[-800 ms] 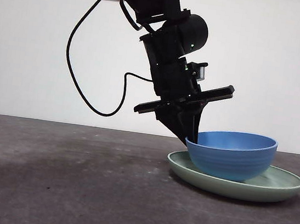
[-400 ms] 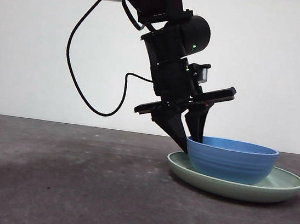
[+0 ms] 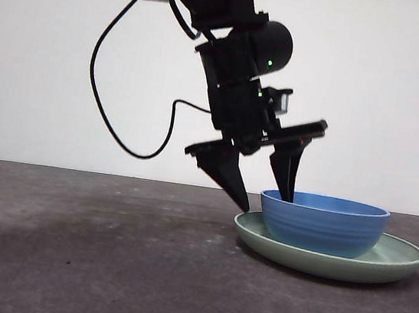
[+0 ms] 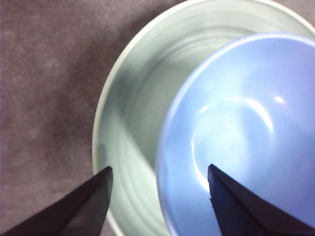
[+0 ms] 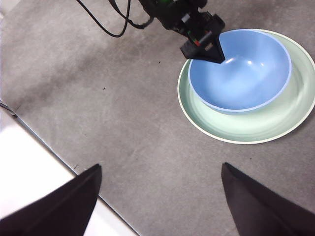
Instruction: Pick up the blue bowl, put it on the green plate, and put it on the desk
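The blue bowl (image 3: pixel 323 224) sits level inside the green plate (image 3: pixel 392 265) on the desk (image 3: pixel 88 256); the left gripper (image 3: pixel 265 202) is spread wide over its near rim, one jaw inside, one outside, gripping nothing; bowl's glossy, faintly ridged, pale-rimmed; the right gripper (image 5: pixel 160 196) hangs well off, jaws apart.

Front view level, low; wrist views look down — left close, right high — all sharing the blue bowl (image 3: pixel 323 222).

The left hand (image 3: pixel 267 201) has spread open, and the blue bowl (image 3: pixel 323 222) has settled level.
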Robot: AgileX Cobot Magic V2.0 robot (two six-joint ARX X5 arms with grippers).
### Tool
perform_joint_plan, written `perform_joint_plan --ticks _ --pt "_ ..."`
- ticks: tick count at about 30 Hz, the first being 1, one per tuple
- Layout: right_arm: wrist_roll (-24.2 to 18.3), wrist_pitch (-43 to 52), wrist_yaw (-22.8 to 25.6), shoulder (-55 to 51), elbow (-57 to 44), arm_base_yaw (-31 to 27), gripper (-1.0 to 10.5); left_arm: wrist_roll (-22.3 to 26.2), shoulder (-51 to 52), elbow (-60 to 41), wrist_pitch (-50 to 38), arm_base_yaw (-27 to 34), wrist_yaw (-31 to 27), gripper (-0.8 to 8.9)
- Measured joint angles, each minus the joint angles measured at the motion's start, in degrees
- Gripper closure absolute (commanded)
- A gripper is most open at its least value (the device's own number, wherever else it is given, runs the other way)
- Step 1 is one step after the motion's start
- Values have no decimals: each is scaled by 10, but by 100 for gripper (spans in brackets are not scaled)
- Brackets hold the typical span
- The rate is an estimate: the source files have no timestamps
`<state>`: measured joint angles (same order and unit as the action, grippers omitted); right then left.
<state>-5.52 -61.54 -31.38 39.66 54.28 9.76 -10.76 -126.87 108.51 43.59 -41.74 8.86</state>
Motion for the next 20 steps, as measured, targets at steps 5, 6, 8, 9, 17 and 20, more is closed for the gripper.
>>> perform_joint_plan --ticks 5,6,8,9,17,20 --pt "0 0 0 0 0 0 558 10 77 0 1 12 0 494" --pt "0 0 0 0 0 0 558 11 96 0 1 16 0 494" --pt "0 0 0 0 0 0 558 13 139 3 1 24 0 494" --pt "0 0 0 0 0 0 558 14 156 4 1 28 0 494" --pt "0 0 0 0 0 0 558 33 292 6 35 57 0 494" --pt "0 0 0 0 0 0 558 43 340 3 52 66 0 494"
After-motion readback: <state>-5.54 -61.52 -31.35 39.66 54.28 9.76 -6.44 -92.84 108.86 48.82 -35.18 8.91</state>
